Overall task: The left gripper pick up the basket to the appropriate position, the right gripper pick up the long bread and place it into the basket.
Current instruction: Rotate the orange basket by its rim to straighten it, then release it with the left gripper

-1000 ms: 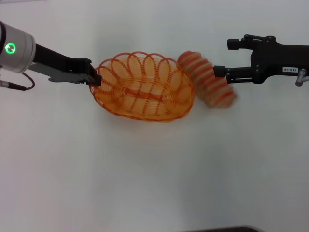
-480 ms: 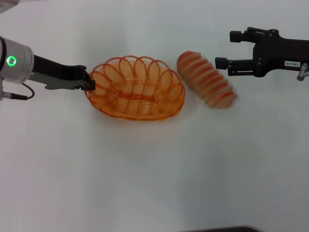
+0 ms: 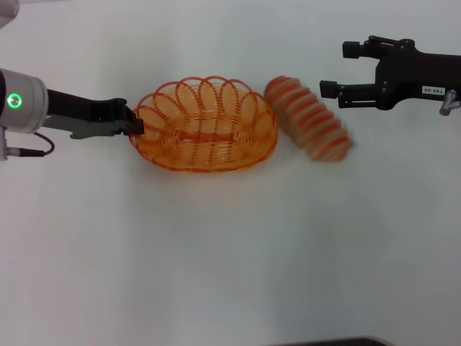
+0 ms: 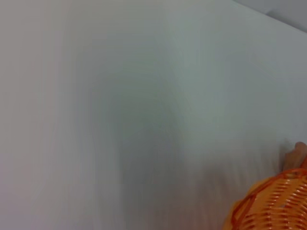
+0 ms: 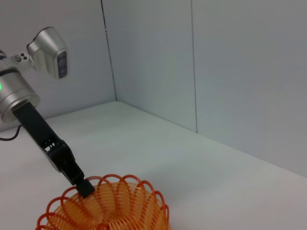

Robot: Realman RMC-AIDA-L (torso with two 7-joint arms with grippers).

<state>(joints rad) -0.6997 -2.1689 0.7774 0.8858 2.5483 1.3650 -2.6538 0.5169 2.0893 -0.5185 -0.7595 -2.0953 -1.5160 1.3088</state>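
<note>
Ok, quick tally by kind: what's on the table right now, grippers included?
Baskets: 1, the basket, its rim gripped by the left gripper.
Breads: 1, the long bread, on the table beside the basket.
Grippers: 2, including the right gripper, open.
Total: 4.

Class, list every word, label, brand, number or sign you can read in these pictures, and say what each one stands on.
Small white label on the right gripper: dark characters are printed on it, but they are too small to read.
Left gripper: no text; a round green light glows on its wrist, which is not a word or number.
Basket, long bread and table: no text visible.
</note>
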